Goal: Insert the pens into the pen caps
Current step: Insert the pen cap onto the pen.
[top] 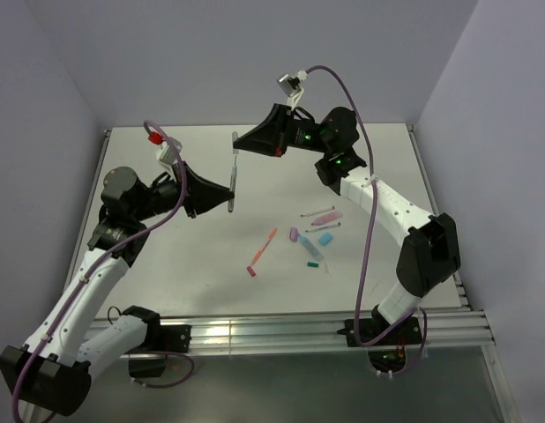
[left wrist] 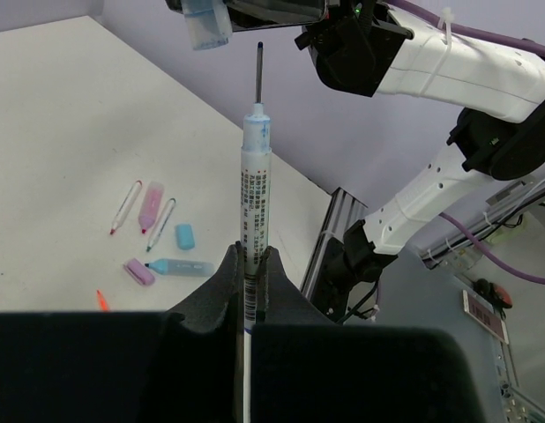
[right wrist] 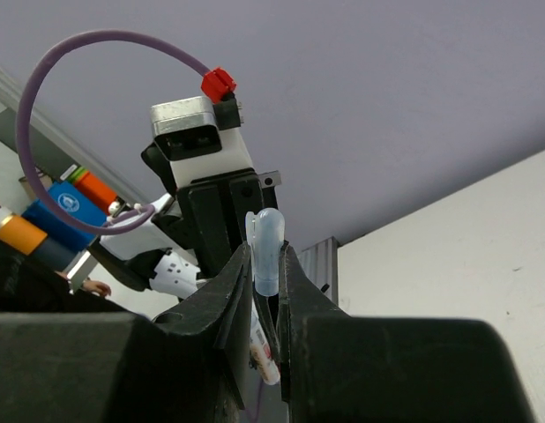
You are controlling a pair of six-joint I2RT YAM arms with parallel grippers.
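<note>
Pen (left wrist: pixel 256 176) is standing clamped in the left gripper (left wrist: pixel 252 256) above the table's (top: pixel 167 264) middle, tip near the pale blue cap (right wrist: pixel 266 233) that the right gripper (right wrist: pixel 265 256) is pinching; other pens (top: pixel 262 251) and caps (top: pixel 325 238) are lying nearer the right edge.

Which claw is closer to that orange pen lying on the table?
Left. The left claw, gripping an upright whitish pen, hangs just beyond the orange pen; the right claw, holding a pale cap, sits higher and farther back, over the held pen's tip.
</note>
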